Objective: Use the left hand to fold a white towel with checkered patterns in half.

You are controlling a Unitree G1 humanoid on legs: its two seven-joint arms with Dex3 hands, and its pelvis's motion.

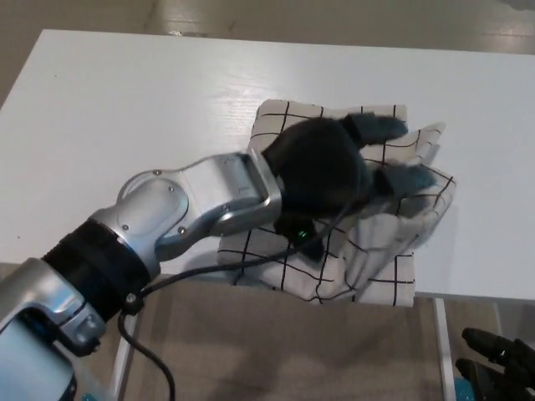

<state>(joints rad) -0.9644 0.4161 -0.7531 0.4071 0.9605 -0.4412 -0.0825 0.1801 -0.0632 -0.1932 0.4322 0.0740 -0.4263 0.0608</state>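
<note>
Robot's left hand (322, 167) reaches across the white bench (125, 109), fingers (380, 127) spread, palm pressing a rumpled checkered towel (368, 251), gripping nothing.

The left hand (330, 163) reaches in from seven o'clock, its silver forearm angled toward two o'clock. Its fingers (380, 127) point to three o'clock, spread apart. The right hand (500, 365) sits at five o'clock, blurred.

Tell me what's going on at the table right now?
The robot's left hand lies on a white checkered towel near the front edge of the white table, its fingers spread across the cloth. The towel is bunched and partly folded, not yet a neat half. The right hand hangs low, off the table.
</note>
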